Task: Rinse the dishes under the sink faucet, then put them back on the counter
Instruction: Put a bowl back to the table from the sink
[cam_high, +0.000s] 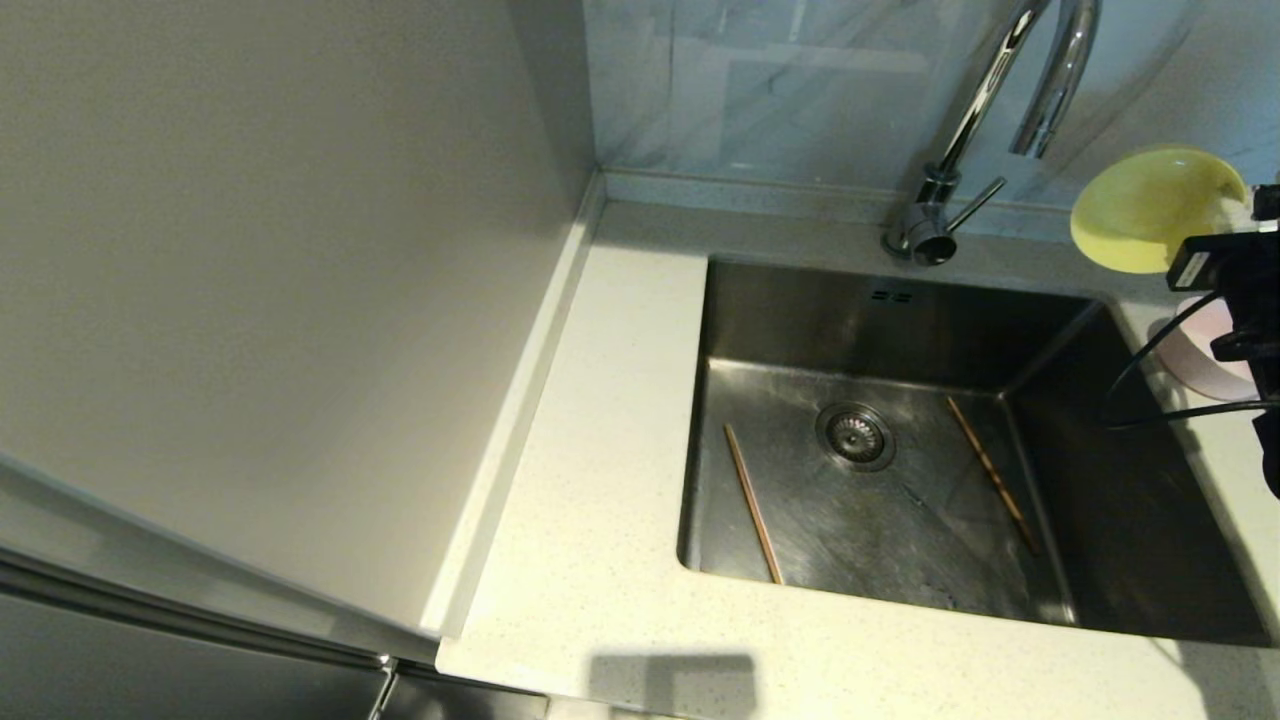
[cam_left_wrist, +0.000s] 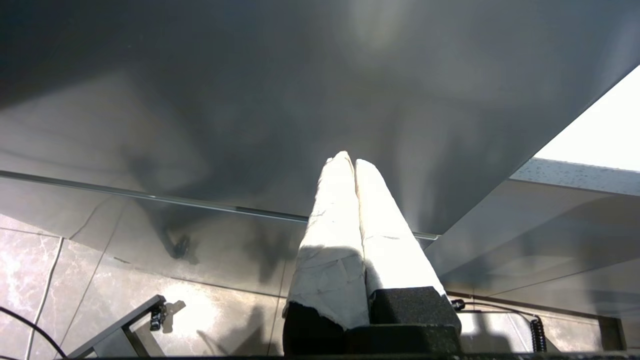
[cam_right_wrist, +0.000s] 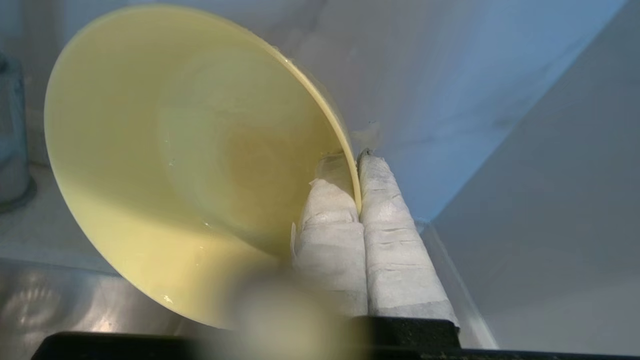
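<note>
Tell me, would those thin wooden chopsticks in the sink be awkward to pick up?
Probably. Each chopstick, one left of the drain and one right of it, lies flat on the sink floor, leaving little to pinch. They look thin and light, so a nudge would likely slide or roll them. The steel looks wet, so they may be slippery.

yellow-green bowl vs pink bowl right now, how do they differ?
1. The yellow-green bowl is in the air, pinched at its rim by the right gripper; the pink bowl sits on the counter right of the sink.
2. The yellow-green bowl is tipped on edge, its inside facing away from the back wall; the pink bowl looks upright, though the arm hides part of it.
3. One is yellow-green, the other pale pink.

Both are small and round.
</note>
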